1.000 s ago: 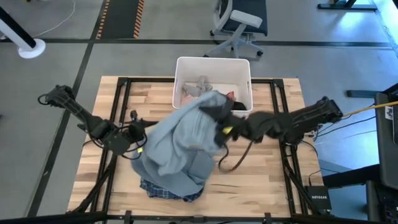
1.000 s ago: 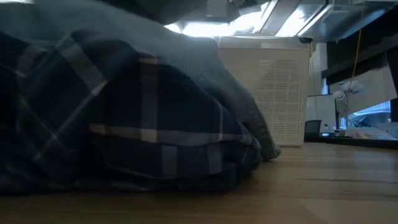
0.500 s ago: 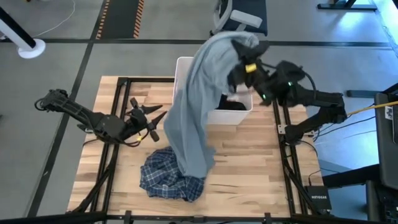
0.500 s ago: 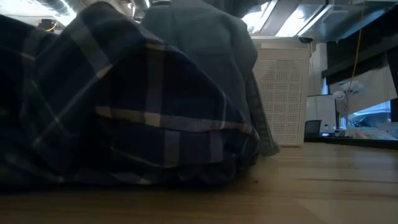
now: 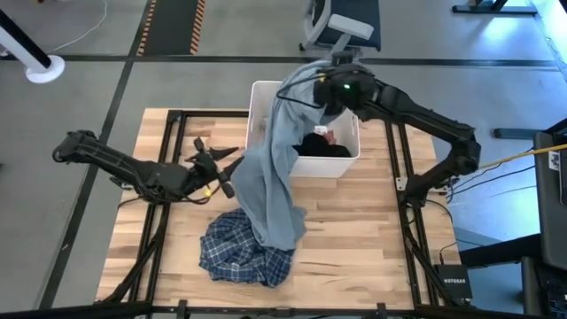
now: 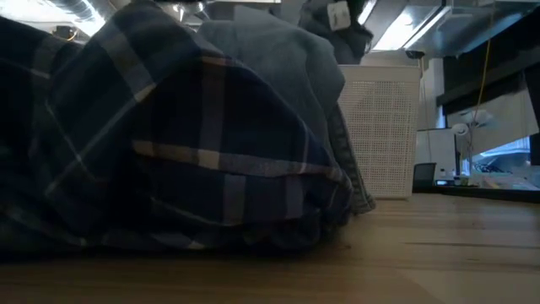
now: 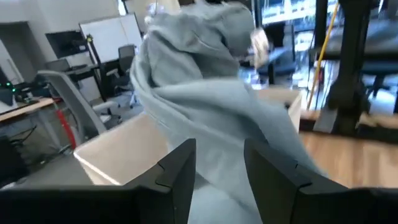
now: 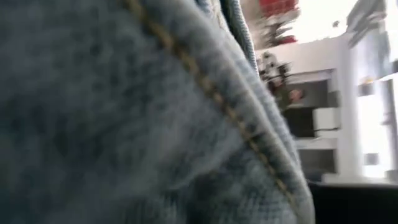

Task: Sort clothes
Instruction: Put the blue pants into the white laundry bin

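Note:
The large grey-blue shirt [image 5: 270, 168] hangs in a long drape from my right gripper [image 5: 335, 89], which is shut on its upper end above the white bin [image 5: 257, 111]. Its lower end [image 5: 279, 232] lies on the crumpled blue-and-white plaid shirt [image 5: 235, 257] [image 6: 169, 160] on the table. A black piece [image 5: 326, 147] and a small pink-white piece [image 5: 320, 132] lie in the bin. My left gripper [image 5: 229, 168] [image 7: 219, 171] is open, level, right at the drape's left edge; whether it touches the cloth, I cannot tell. My right gripper holds the grey-blue shirt by its bunched upper end [image 5: 312, 78], coming from the table's right side, high above the bin's far rim. In its wrist view seamed cloth [image 8: 155, 112] hides the fingers. The shirt hangs slack over the bin's left part, its lower end on the plaid shirt.
The bin stands at the middle of the table's far edge. Bare wood [image 5: 354, 230] lies to the right of the clothes and at the near left. An office chair [image 5: 341, 31] stands beyond the table.
My right gripper has swung from the table's middle toward the far edge, to above the bin, taking the grey-blue shirt's upper end along. The shirt has been drawn off the plaid shirt into a long drape, its lower end still there. My left gripper has moved mainly toward the far edge, and a little up.

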